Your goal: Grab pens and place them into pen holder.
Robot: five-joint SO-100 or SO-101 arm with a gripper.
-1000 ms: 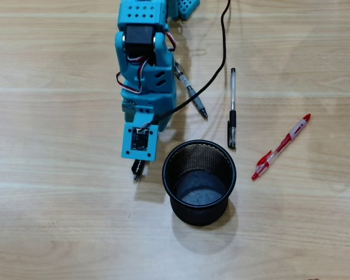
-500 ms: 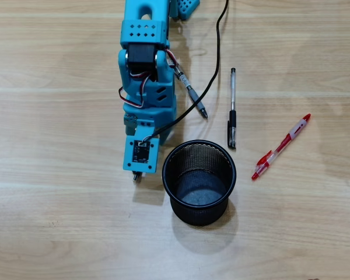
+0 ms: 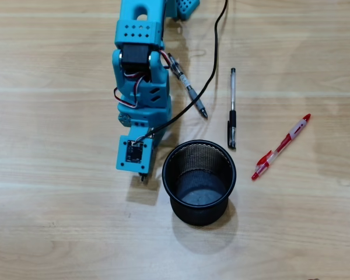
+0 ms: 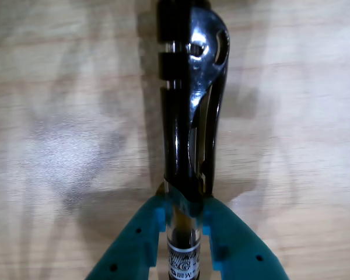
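Clearly the pincer (image 4: 184,219) is pinching a black-and-clear pen (image 4: 186,116), whose long axis runs straight out ahead of the teal fingers (image 4: 146,233). Overhead, the pincer (image 3: 142,175) hangs just left of the pen holder (image 3: 199,182), not yet over its rim. By my reckoning, the coming move is a lift with the pen still held.

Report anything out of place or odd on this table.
One oddity: a black cable runs from the arm across a black pen lying beside it. The pen holder stands upright and empty; the gripper is clamped on another pen.
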